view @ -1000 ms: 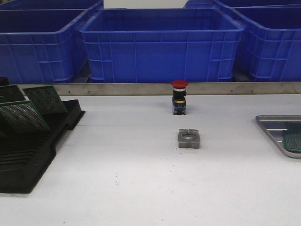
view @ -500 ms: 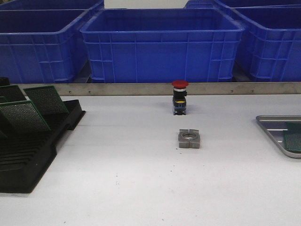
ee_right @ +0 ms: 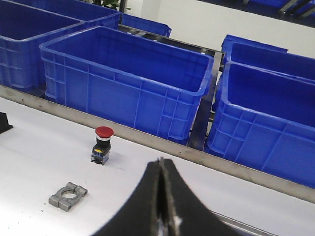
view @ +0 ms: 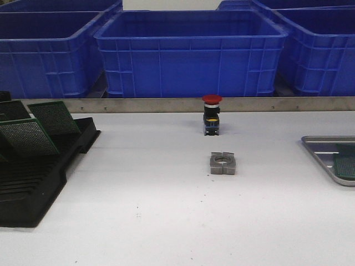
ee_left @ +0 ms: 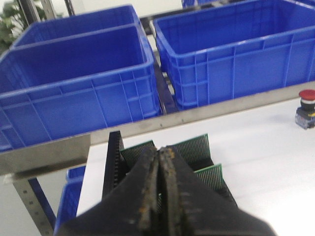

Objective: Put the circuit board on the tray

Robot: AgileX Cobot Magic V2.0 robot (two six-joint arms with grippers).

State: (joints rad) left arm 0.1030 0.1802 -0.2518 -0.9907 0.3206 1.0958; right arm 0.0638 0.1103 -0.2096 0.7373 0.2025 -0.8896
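At the far left of the table, a black slotted rack (view: 39, 177) holds several green circuit boards (view: 28, 136) standing tilted in its slots, their broad faces leaning back toward the blue crates (view: 191, 52). The left gripper (ee_left: 158, 162) is held level, well short of this rack in its wrist view, its two fingers pressed together with nothing between them, and the boards (ee_left: 197, 150) lie well beyond and below the fingertips. The left arm is therefore judged the nearer one for picking a board; the jaws would need to part first and straddle a board's thin upper edge. Mid-table stand a red-capped push button (view: 211, 114) and, nearer the camera, a grey metal clamp block (view: 223, 163), well apart from both rack and tray. At the far right edge lies the tray (view: 317, 145), already carrying one green board (view: 346, 164) flat on its base. The right gripper (ee_right: 160, 196) is likewise closed and empty, hovering near that side, with the crates behind all appearing empty.
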